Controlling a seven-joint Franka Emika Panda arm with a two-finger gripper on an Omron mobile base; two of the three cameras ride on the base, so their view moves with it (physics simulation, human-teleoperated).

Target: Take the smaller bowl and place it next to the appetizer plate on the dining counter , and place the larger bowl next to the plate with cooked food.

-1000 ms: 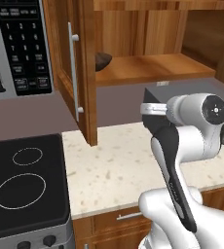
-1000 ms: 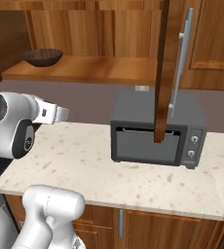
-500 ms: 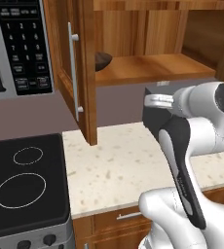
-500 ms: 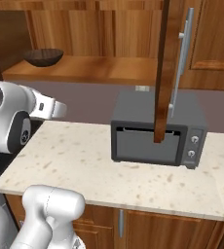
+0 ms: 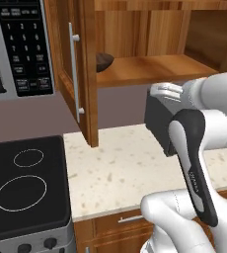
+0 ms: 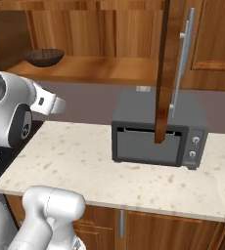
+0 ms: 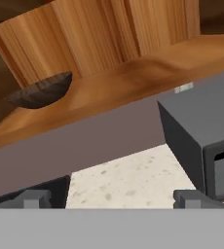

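Observation:
The smaller bowl (image 5: pixel 104 61), shallow and dark brown, sits at the left end of the lower shelf in the open wall cabinet (image 6: pixel 44 56). In the hand view the smaller bowl (image 7: pixel 41 91) lies up and to the left on that shelf. My gripper (image 7: pixel 111 199) is open and empty, its fingertips (image 7: pixel 33 198) spread wide. It hovers over the counter, below the shelf and well short of the bowl. The larger bowl, both plates and the dining counter are out of view.
A grey toaster oven (image 6: pixel 156 139) stands on the speckled counter (image 6: pixel 80 166) under the shelf, to the right of my hand. Open cabinet doors (image 5: pixel 76 69) (image 6: pixel 170 68) hang on either side. A microwave (image 5: pixel 17 44) and a black cooktop (image 5: pixel 21 183) lie to the left.
My arm has lifted the hand a little higher and farther back from the shelf. The gripper stayed open, and the bowl has not moved.

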